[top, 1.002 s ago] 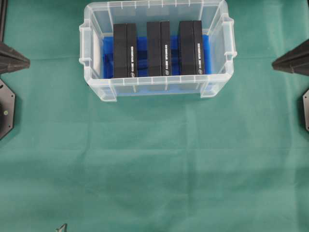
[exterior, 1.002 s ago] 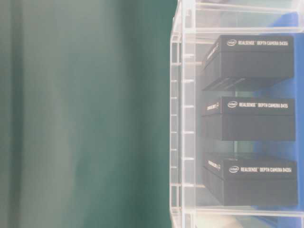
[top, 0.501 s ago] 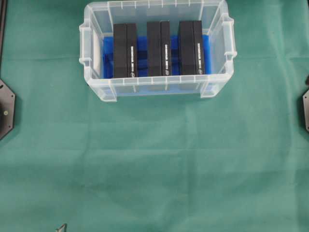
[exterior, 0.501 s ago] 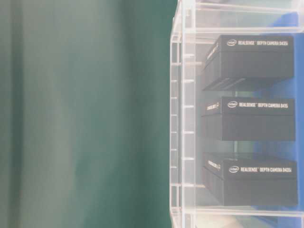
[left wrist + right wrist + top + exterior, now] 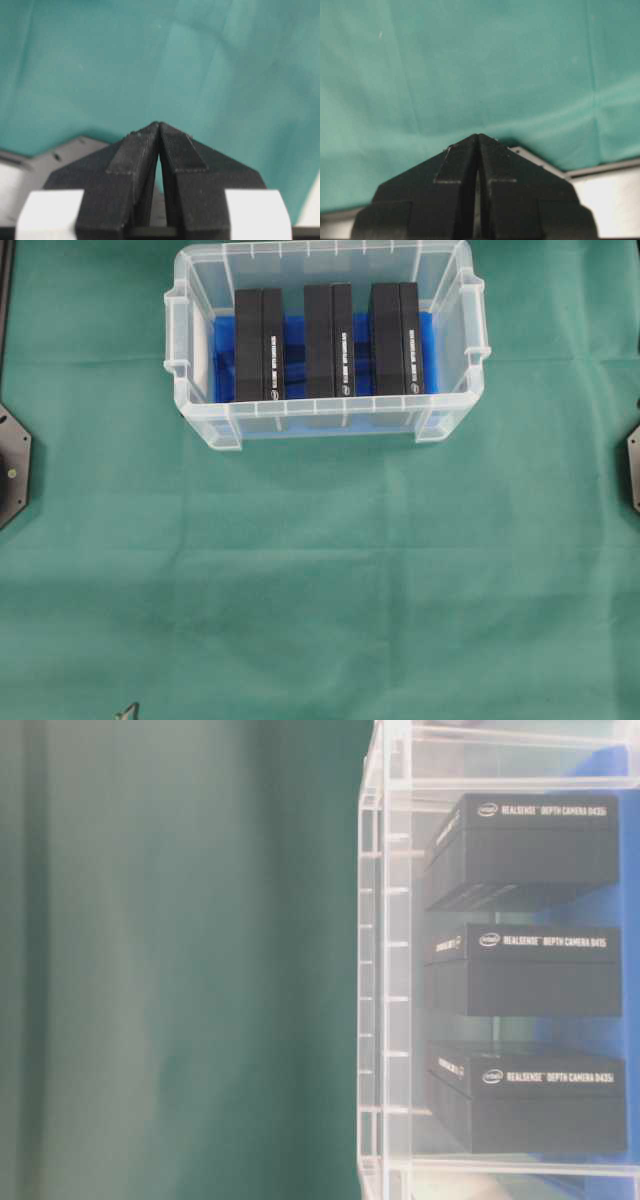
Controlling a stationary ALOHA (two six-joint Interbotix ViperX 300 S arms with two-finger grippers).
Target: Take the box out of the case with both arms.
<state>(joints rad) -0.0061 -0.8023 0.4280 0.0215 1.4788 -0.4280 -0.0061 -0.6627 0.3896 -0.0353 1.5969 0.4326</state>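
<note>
While three boxes (image 5: 325, 340) fill the case (image 5: 200, 410), fingers (image 5: 145, 150) meet

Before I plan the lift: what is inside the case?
Inside the case, three black boxes stand side by side on blue cloth. The cloth beneath the boxes is hidden, so anything under them cannot be seen.

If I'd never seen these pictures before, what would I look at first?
Probably the big clear plastic case at the top middle of the green cloth, with three black boxes standing side by side in it on a blue lining. Then, in the wrist pictures, the left gripper and the right gripper, both pinched shut over bare cloth and holding nothing.
</note>
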